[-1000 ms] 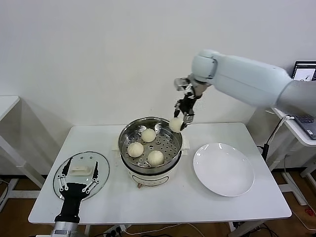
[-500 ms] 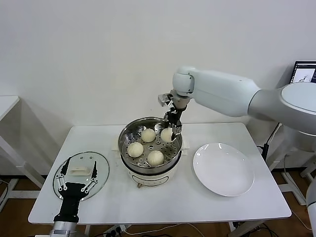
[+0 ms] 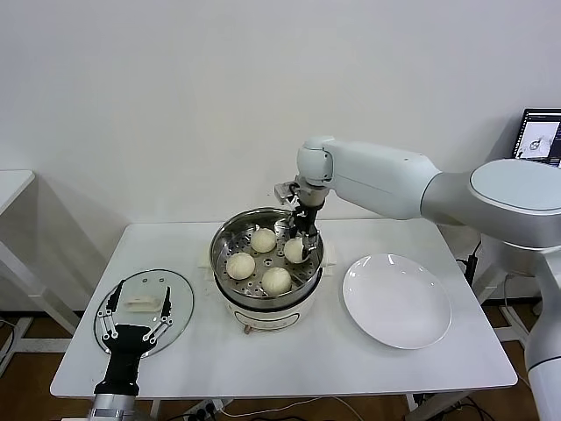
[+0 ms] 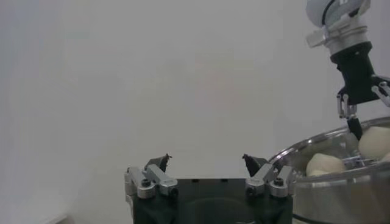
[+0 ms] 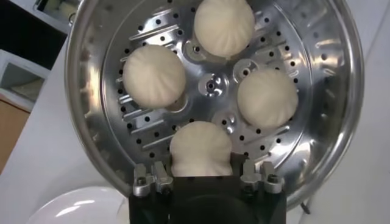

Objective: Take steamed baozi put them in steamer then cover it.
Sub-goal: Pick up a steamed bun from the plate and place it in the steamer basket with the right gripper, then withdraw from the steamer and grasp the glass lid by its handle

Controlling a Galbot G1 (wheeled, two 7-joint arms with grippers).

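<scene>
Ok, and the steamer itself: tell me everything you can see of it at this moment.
The steamer is a round, shiny stainless-steel pot with a perforated tray bottom, upright on a white base near the middle of the white table. It is uncovered; the glass lid lies apart on the table. Four baozi are inside: three lie free, and the right gripper, reaching down inside the pot, is shut on the fourth baozi at tray level. The white plate lies beside the steamer, apart.

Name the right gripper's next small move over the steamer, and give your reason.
Probably open and let go: the right gripper is shut on the fourth baozi, low inside the steamer at its tray, with three baozi already lying there. Then lift clear.
</scene>
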